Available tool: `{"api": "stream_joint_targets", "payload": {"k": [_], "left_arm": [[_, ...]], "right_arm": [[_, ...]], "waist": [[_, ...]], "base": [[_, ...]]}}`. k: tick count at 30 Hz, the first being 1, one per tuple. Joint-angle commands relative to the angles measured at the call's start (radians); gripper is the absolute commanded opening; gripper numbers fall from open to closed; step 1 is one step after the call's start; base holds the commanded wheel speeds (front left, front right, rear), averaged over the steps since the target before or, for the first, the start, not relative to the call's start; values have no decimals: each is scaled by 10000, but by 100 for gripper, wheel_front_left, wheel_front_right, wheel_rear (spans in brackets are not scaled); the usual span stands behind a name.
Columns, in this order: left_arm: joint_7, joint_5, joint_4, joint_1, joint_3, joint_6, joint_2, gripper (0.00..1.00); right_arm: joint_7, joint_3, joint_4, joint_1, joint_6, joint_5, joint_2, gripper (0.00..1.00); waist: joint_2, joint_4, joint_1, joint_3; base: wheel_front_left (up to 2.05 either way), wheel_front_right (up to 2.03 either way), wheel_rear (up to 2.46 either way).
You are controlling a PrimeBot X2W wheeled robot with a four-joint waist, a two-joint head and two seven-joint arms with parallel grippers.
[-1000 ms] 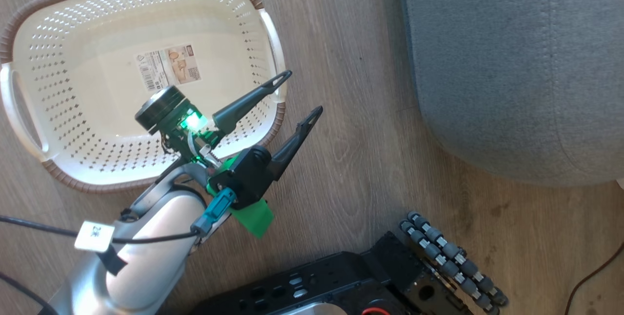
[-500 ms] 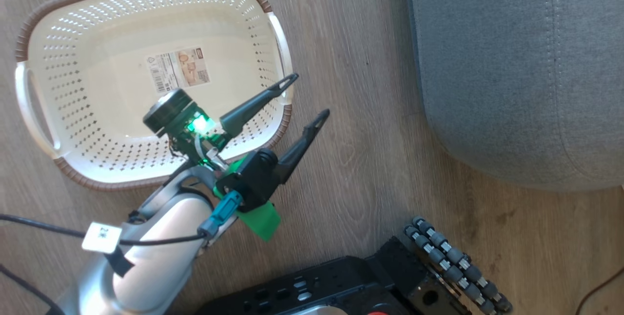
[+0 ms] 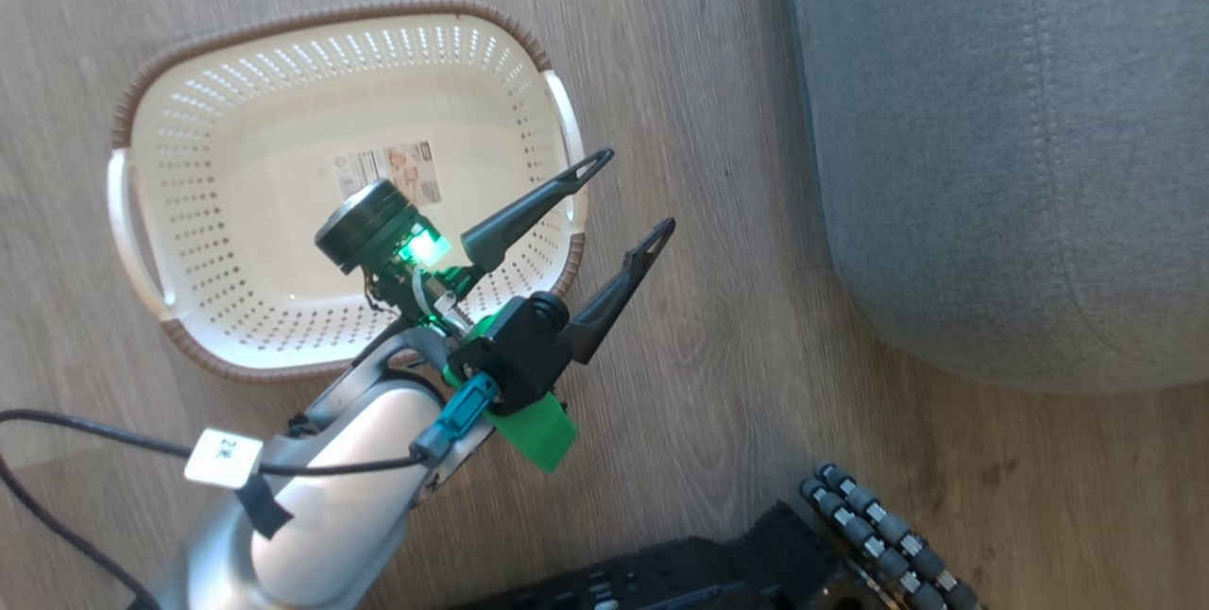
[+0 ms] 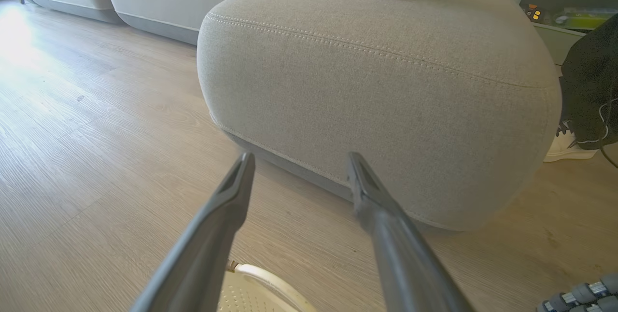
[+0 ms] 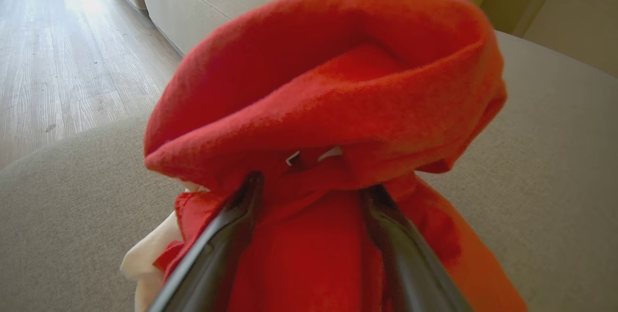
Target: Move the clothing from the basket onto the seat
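Basket [image 3: 321, 18] empty, clothing [image 5: 338, 85] on seat [image 5: 555, 157], task looks abt done; right jaws apart around it, left jaws apart.

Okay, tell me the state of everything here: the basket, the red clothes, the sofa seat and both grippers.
basket: upright on the floor, empty.
red clothing: bunched up on the seat, out of the basket.
seat: clothing lying on top.
left gripper: open, holding nothing, above the basket's edge.
right gripper: open, red fabric between its spread jaws.
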Motion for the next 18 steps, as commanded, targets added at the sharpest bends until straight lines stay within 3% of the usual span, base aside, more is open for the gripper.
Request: {"api": "stream_joint_targets", "payload": {"k": [1,18], "left_arm": [[-44,-61,-246,216,174,39,-82,100],[-44,-195,15,871,548,55,-841,100]], "right_arm": [[-78,64,-233,344,-4,-107,-427,100],[-92,1292,-1360,1465,-4,-304,-347,100]], "waist": [[-1,83,0,-336],[-1,181,0,-2439]], "base": [[0,0,0],[0,0,0]]}}
